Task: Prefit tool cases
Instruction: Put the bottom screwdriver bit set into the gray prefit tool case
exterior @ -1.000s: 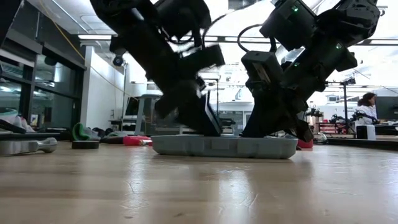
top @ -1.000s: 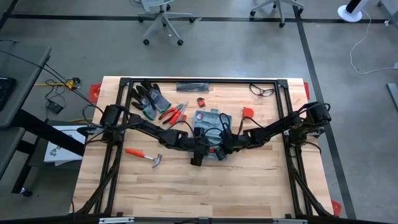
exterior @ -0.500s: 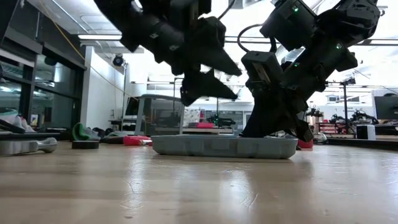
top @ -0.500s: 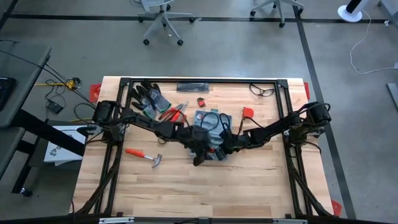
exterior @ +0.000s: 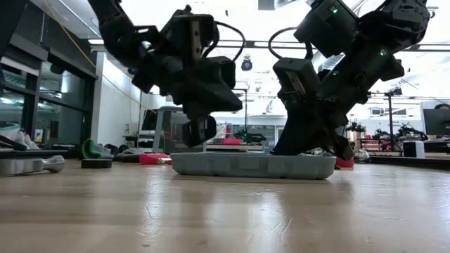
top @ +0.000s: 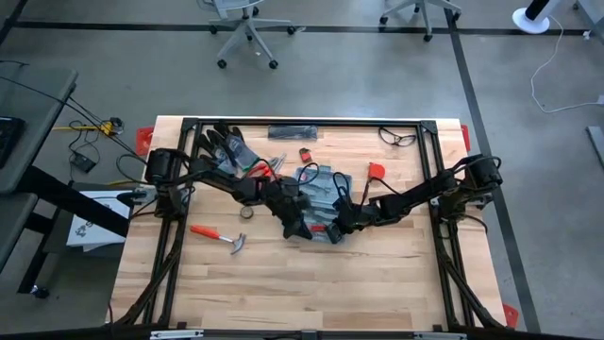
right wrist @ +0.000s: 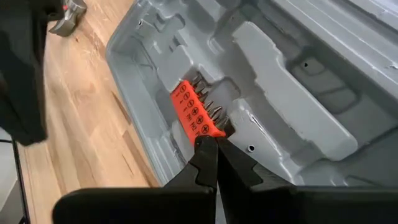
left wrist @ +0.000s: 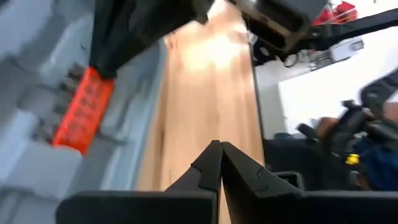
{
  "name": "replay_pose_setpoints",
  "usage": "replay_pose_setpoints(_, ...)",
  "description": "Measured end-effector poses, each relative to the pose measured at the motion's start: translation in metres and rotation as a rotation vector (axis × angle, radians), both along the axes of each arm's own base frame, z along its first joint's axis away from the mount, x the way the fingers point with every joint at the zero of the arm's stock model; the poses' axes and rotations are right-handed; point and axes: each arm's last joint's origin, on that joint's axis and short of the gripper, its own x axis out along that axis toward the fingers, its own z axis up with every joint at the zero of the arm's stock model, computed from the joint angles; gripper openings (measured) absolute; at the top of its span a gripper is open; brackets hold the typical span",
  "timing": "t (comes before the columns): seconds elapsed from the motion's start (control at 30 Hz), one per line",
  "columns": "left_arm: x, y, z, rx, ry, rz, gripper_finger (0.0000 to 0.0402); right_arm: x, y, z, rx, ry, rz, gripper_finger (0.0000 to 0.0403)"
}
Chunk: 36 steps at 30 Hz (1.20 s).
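The blue-grey tool case point(top: 323, 194) lies open and flat on the table, seen also in the low view point(exterior: 253, 166). An orange bit holder point(right wrist: 194, 112) sits in one of its moulded recesses. My right gripper point(right wrist: 215, 144) is shut, and its tips are down inside the case at the bit holder. My left gripper point(left wrist: 221, 149) is shut with nothing between its fingers. It hangs above the case's near left edge point(exterior: 200, 130), over the case rim and the wood beside it. My right gripper's shut fingertips meet the orange bit holder at its near end point(right wrist: 199, 129), where it sits in the case's recess. The fingers slant down into the open case from the table's right. The holder and the case stay lying flat on the table.
A hammer point(top: 219, 236) lies near the case's left side. Dark gloves point(top: 226, 146) and red-handled pliers point(top: 264, 172) are at the far left, safety glasses point(top: 398, 138) at the far right. Bare wood lies toward the near edge.
My left gripper has come up out of the case, rolled about its own line, swung a little toward the near edge and shut. My right gripper and the case have kept still.
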Motion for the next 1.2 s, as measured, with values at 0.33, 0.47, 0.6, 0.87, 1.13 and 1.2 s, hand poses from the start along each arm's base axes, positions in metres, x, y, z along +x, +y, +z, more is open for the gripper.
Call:
replay_pose_setpoints(0.33, -0.014, 0.004, 0.004, -0.182, -0.178, 0.024, 0.0, 0.015, 0.003, 0.033, 0.079, -0.324, 0.0, 0.0)
replay_pose_setpoints(0.47, -0.024, -0.002, 0.009, -0.175, -0.249, 0.087, 0.0, 0.026, 0.005, 0.052, 0.123, -0.59, 0.015, 0.0)
replay_pose_setpoints(0.6, -0.045, -0.009, 0.014, -0.153, -0.296, 0.169, 0.0, 0.036, 0.005, 0.047, 0.197, -0.762, 0.031, 0.0)
replay_pose_setpoints(0.87, -0.082, -0.017, 0.021, -0.155, -0.306, 0.177, 0.0, 0.043, 0.004, 0.017, 0.355, -0.907, 0.025, 0.0)
replay_pose_setpoints(1.13, -0.09, -0.02, 0.023, -0.165, -0.308, 0.166, 0.0, 0.053, 0.001, 0.016, 0.383, -0.881, 0.145, 0.0)
replay_pose_setpoints(1.2, -0.09, -0.021, 0.022, -0.165, -0.306, 0.164, 0.0, 0.055, 0.003, -0.011, 0.399, -0.571, 0.09, 0.0)
